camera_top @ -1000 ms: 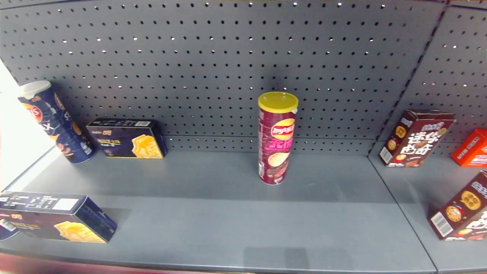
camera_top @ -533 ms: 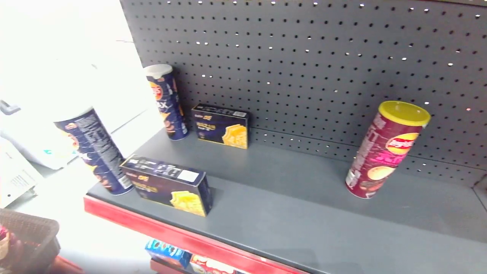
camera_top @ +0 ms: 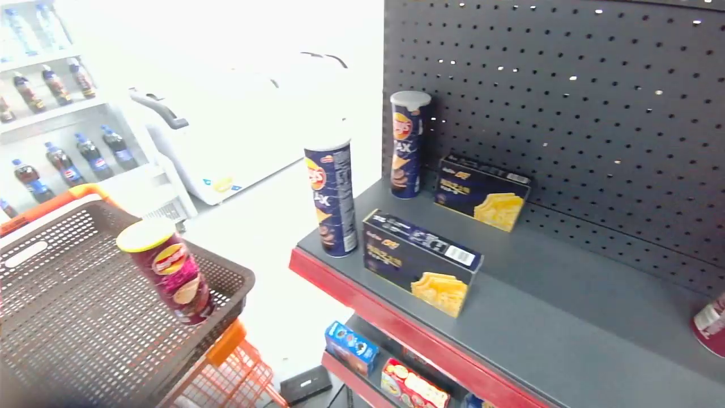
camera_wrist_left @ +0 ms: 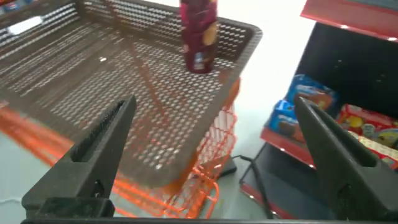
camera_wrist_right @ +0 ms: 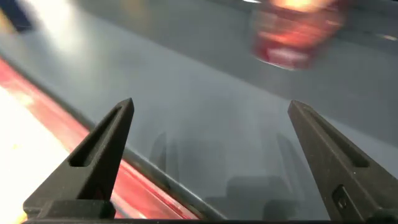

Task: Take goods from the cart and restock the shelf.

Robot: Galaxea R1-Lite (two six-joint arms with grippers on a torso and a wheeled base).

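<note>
Swinging left since a moment ago, away from the middle of the shelf [camera_top: 566, 323] and over toward the cart [camera_top: 226, 377]. Only the looking is shifting, not the goods.

Going back for more goods now. Spotting a red can [camera_top: 170, 277] with a yellow lid, standing upright in the brown basket [camera_top: 232, 272] on the cart, near the corner on the shelf's side. Also spotting a second red can [camera_top: 711, 328] already on the shelf, far along it.

Holding the left end effector [camera_wrist_left: 212, 102] wide with nothing in it, outside the basket and well short of the can. Holding the right end effector [camera_wrist_right: 210, 104] wide with nothing in it too, by the front edge of the shelf.

Doing this step well probably means:
- reaching in with the left one
- coming at the can from the side
- closing around its middle, not its lid
- lifting straight up, without bumping the basket wall
- going slowly, since tall thin cans likely tip easily

Showing in the head view, not from the wrists: two blue cans [camera_top: 331, 192] and two dark boxes [camera_top: 422, 258] at the shelf end nearest the cart. Showing best from the left wrist: snack packs [camera_wrist_left: 305, 106] on the lower shelf [camera_wrist_left: 283, 142], just beside the cart. Showing from the right wrist: the second red can, blurry, ahead of that wide end effector.
</note>
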